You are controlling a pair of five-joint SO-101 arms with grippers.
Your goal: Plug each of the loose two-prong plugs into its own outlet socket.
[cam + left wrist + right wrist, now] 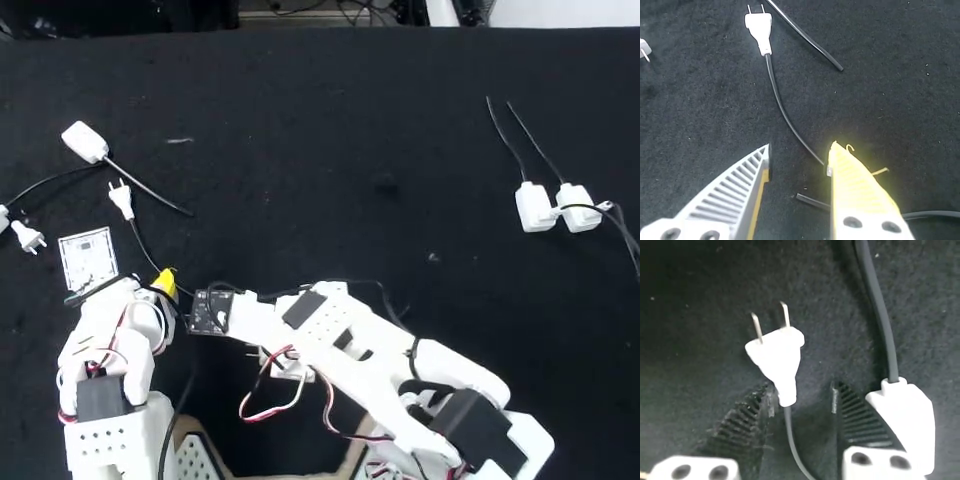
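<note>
A white two-prong plug (776,356) lies on the black mat, prongs pointing away from my right gripper (801,392). That gripper is open, its black fingers standing on either side of the plug's neck. A white socket block (905,415) on a grey cable sits against one finger. My left gripper (799,150) is open, one finger grey, one yellow, astride a thin black cable (785,115) that runs to another white plug (759,27). From above, that plug (120,198) lies ahead of the left gripper (165,283). A third plug (28,237) lies at the far left.
A white socket (85,142) on a cable lies at the back left. Two white sockets (553,207) sit side by side at the right. A white square plate (88,255) is mounted on the left arm. The right arm (360,350) stretches across the front.
</note>
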